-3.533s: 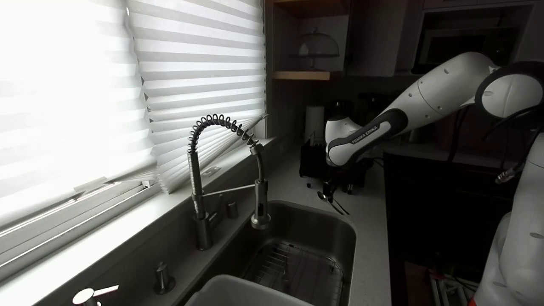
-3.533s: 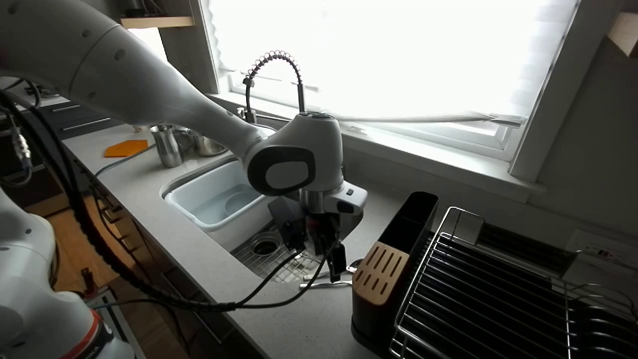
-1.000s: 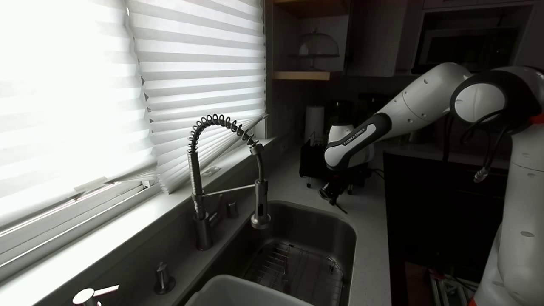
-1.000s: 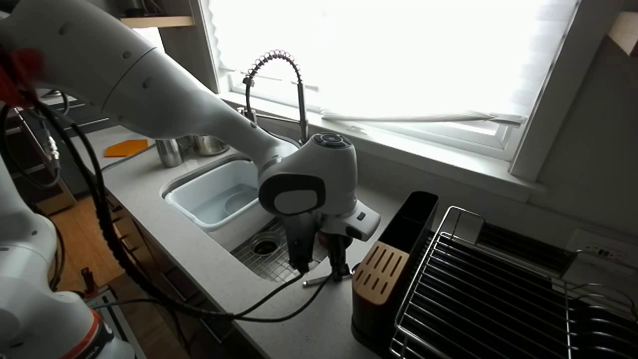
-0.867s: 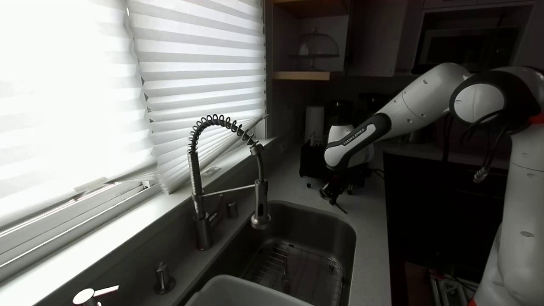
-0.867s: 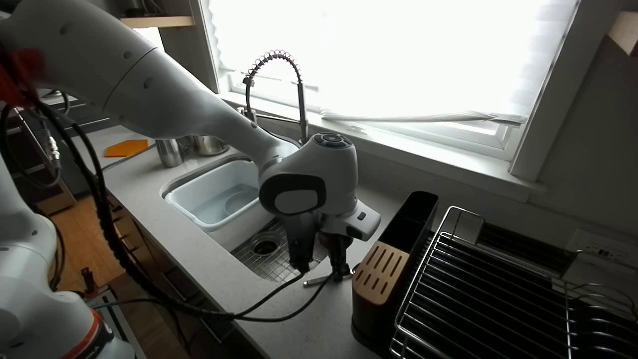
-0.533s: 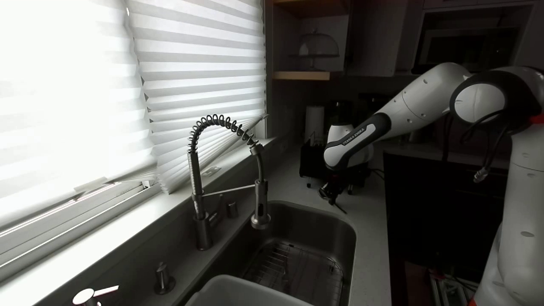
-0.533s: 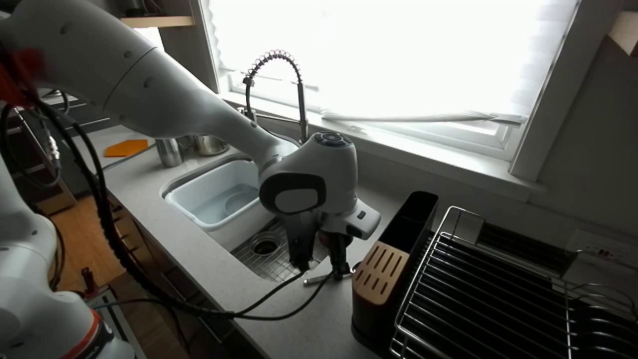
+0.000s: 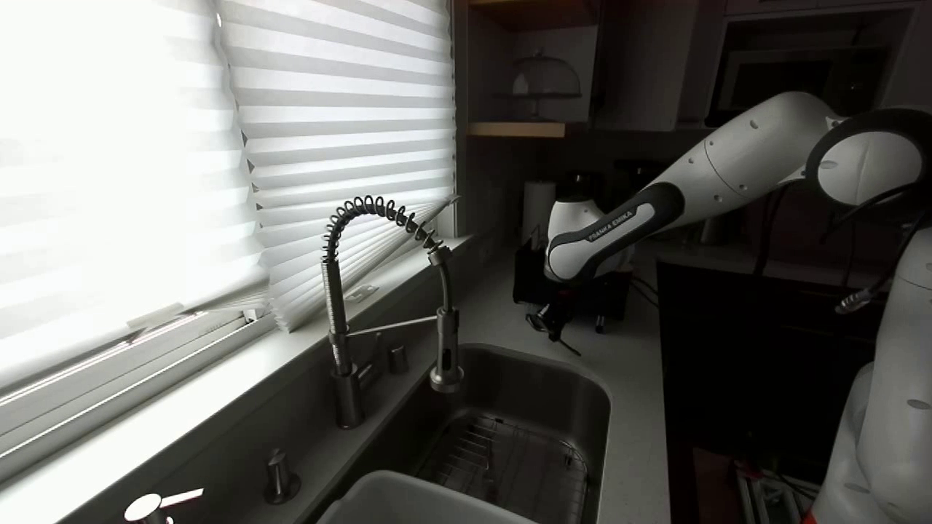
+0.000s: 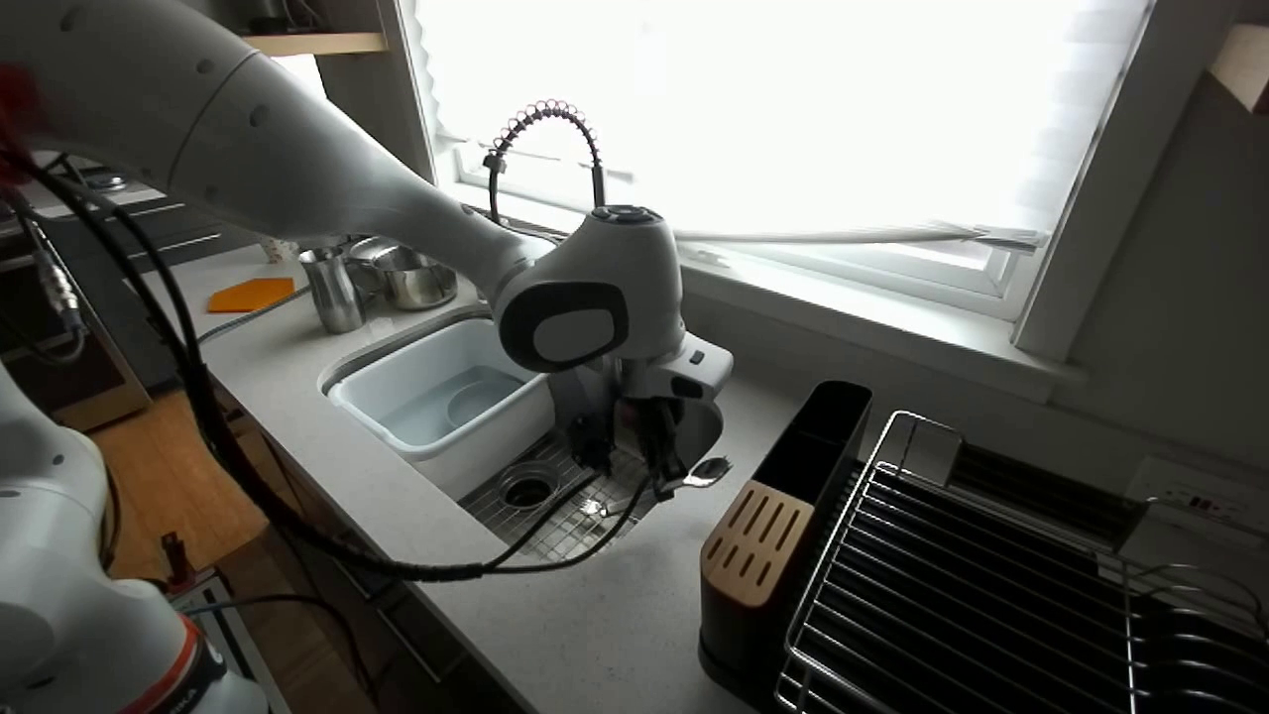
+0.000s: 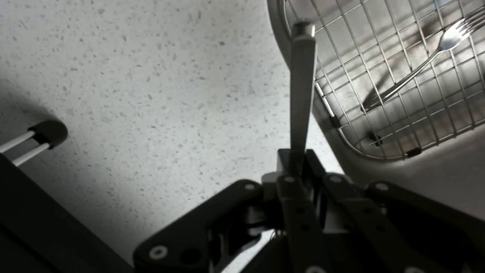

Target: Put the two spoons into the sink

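Note:
My gripper (image 11: 299, 162) is shut on a silver spoon (image 11: 303, 76), whose handle points straight out ahead in the wrist view, its end in line with the sink's rim. In an exterior view the spoon's bowl (image 10: 708, 472) sticks out beside the gripper (image 10: 666, 478), held above the counter by the sink's edge. The handle (image 9: 569, 348) slants down from the gripper (image 9: 556, 329). Whether the other spoon is pressed against this one, hidden, I cannot tell. The grey metal sink (image 9: 553, 386) has a wire grid on its floor.
A fork (image 11: 452, 38) lies on the sink's grid. A white basin (image 10: 486, 456) fills the far part of the sink. The spring faucet (image 9: 448, 349) arches over it. Close beside the gripper stand a black utensil holder (image 10: 757, 540) and a wire dish rack (image 10: 892, 476).
My gripper has risen off the counter with the spoon in its jaws. A few seconds ago two handles lay on the counter there; now neither lies in that spot.

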`<act>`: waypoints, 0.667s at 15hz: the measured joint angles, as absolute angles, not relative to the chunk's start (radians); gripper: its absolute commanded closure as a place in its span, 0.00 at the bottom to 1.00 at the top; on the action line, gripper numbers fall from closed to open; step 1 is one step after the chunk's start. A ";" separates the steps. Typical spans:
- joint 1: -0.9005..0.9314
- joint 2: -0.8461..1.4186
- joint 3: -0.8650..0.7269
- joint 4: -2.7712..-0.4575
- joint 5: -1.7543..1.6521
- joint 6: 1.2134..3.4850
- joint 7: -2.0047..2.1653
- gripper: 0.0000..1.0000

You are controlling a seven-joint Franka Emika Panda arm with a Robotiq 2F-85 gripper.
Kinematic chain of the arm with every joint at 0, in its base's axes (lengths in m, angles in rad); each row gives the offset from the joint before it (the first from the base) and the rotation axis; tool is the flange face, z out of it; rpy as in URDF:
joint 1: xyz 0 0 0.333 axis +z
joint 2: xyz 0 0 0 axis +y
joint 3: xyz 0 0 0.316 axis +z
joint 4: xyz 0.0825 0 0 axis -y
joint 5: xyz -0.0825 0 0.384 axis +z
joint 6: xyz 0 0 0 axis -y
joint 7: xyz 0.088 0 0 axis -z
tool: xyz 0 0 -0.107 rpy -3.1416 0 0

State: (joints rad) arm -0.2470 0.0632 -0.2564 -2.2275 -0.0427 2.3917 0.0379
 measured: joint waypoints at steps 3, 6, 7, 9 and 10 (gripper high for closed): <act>-0.215 0.026 -0.224 -2.233 -0.107 2.350 0.043 0.98; -0.175 0.006 -0.176 -2.245 -0.149 2.308 0.037 0.98; -0.161 0.006 -0.159 -2.253 -0.151 2.308 0.027 0.98; -0.133 0.017 -0.128 -2.269 -0.154 2.308 0.004 0.98; -0.122 0.025 -0.117 -2.272 -0.159 2.308 -0.003 0.91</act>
State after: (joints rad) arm -0.1217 0.0250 -0.1173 -2.2725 -0.1591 2.3077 -0.0035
